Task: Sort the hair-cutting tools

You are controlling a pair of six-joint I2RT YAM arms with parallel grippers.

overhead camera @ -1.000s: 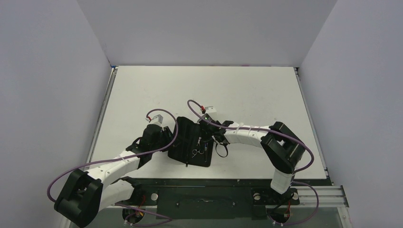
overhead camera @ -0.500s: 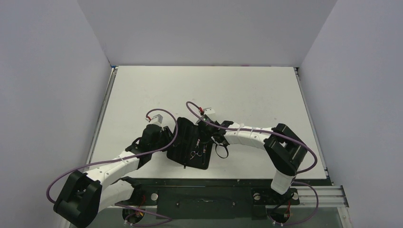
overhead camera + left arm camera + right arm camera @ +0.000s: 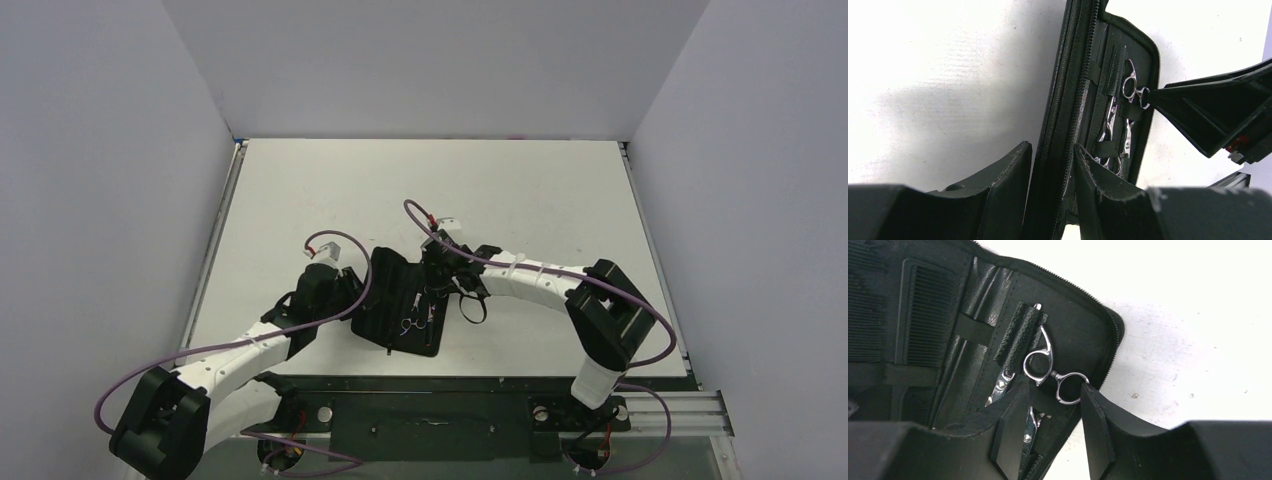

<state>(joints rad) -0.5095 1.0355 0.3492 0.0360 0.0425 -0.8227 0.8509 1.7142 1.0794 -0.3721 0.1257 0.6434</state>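
Black on black: the comb [image 3: 923, 315] barely reads, only its teeth showing in a pocket left of the right jaws. The scissors [image 3: 1048, 365] sit strapped in the open case [image 3: 395, 300], blades partly showing past the elastic. The right gripper [image 3: 1052, 387] has its jaws partly open, one finger ring between the tips, no clamp visible. The left gripper [image 3: 1052, 150] jaws pinch the case's raised zip edge. Both arms reach low over the surface [image 3: 540, 190], elbows bent, wrists converging.
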